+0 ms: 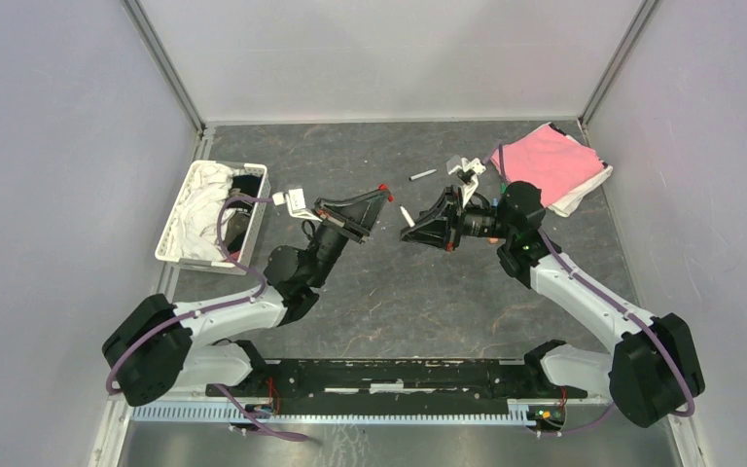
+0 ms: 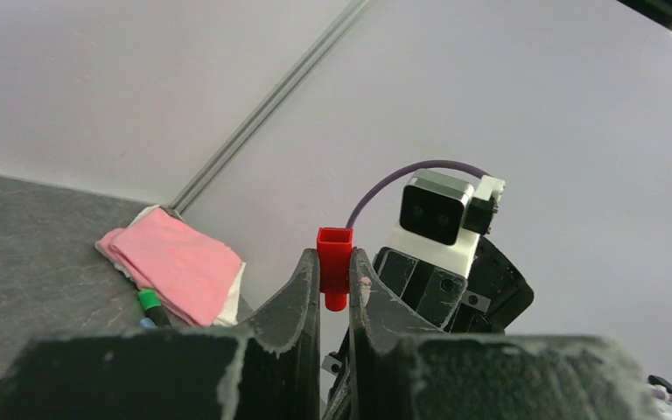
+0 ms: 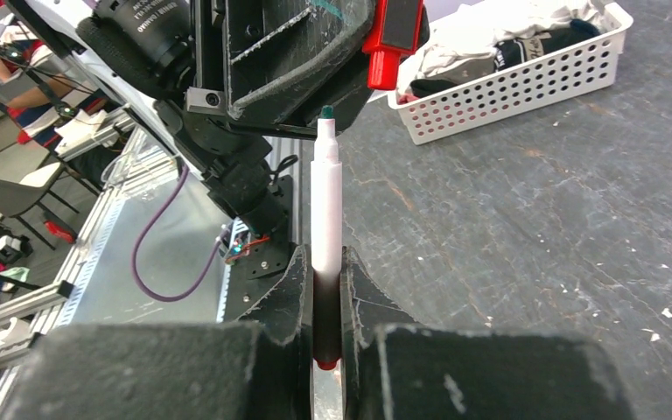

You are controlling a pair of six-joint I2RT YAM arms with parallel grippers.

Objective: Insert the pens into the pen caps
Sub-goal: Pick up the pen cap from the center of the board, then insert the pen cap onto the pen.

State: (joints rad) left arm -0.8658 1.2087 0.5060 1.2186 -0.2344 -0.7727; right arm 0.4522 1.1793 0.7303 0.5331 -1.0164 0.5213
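Note:
My left gripper (image 1: 379,196) is shut on a small red pen cap (image 2: 334,257), whose open square mouth points away from the right arm. My right gripper (image 3: 325,273) is shut on a thin white-barrelled pen (image 3: 326,203) with a red rear end. Its dark tip aims at the left gripper. The tip sits a short way beside the red pen cap (image 3: 391,38), apart from it. From above, pen (image 1: 407,215) and cap (image 1: 383,189) hang over the table's middle, close together. Another thin pen (image 1: 422,175) lies on the table behind them.
A white basket (image 1: 177,241) of cloths stands at the left. A folded pink cloth (image 1: 550,163) lies at the back right, with a green-capped marker (image 2: 150,303) beside it. Small white parts (image 1: 465,169) are fixed to the right gripper.

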